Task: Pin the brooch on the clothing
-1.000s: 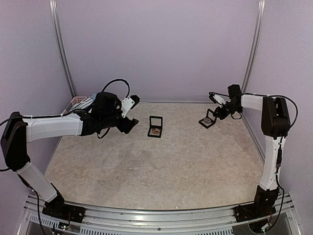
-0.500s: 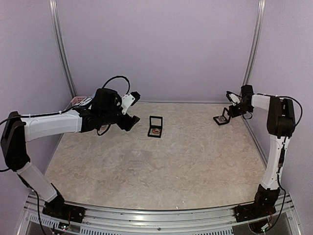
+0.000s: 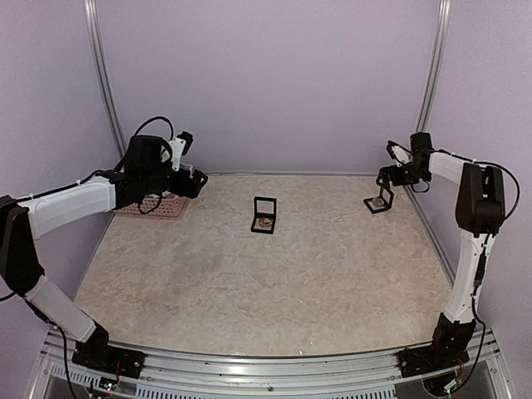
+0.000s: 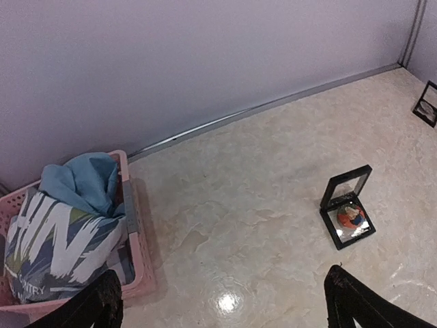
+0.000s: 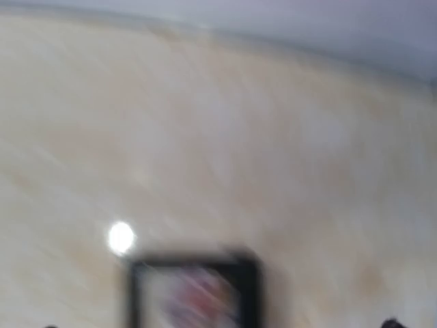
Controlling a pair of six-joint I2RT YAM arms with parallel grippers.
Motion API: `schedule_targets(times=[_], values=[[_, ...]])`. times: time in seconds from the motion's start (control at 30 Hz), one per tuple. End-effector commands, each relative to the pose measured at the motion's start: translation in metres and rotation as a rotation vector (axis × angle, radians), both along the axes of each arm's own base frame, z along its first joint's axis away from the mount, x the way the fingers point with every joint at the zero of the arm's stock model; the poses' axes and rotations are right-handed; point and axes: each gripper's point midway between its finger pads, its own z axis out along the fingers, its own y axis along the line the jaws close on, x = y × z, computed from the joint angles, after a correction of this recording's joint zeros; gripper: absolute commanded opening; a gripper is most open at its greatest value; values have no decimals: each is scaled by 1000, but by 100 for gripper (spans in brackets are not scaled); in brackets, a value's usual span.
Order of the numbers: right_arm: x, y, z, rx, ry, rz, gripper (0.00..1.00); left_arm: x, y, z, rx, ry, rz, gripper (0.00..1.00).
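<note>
The clothing (image 4: 65, 229), a plain light blue cloth on top of a white, navy and green patterned one, lies bunched in a pink basket (image 4: 140, 263) at the table's far left. The brooch (image 4: 350, 217), orange-red, rests in an open black box (image 3: 264, 214) at mid-table. My left gripper (image 4: 222, 297) hangs open above the floor between basket and box, with nothing between its fingers (image 4: 102, 304). My right gripper (image 3: 391, 176) is at the far right, just above a second black box (image 3: 380, 202) standing on the table. The right wrist view is blurred; that box (image 5: 194, 294) shows something reddish inside, and the fingertips (image 5: 390, 322) sit wide apart.
The pink basket (image 3: 158, 208) sits against the left wall, partly under my left arm. The second box (image 4: 427, 104) stands near the right rear corner. Purple walls with metal rails close in the back and both sides.
My left arm swung back and left, from beside the central box to over the basket. My right gripper carried the second box rightward, set it down and opened.
</note>
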Motion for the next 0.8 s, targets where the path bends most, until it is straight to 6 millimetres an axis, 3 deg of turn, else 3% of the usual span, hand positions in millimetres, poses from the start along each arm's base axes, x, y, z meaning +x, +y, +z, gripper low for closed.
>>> schedule_targets(times=[0.0,0.13,0.23,0.3,0.4,0.53,0.63,0.77], values=[[-12,143,99,59,-282,355,99,-5,61,25,-102,-17,252,99],[-65,291,88,72,-337,787,99,-27,111,46,-79,-215,443,99],[-82,358,75,123,-360,941,99,-51,146,76,-189,-402,585,99],[-80,386,66,160,-369,976,99,-63,163,80,-263,-446,630,99],[-64,407,47,195,-332,958,97,-70,171,81,-285,-442,613,99],[-50,420,20,143,-312,946,95,-67,174,82,-234,-433,625,99],[-53,421,-2,105,-283,955,89,-59,168,76,-215,-398,603,99],[-60,416,-22,81,-237,958,73,-53,162,71,-206,-375,579,99]])
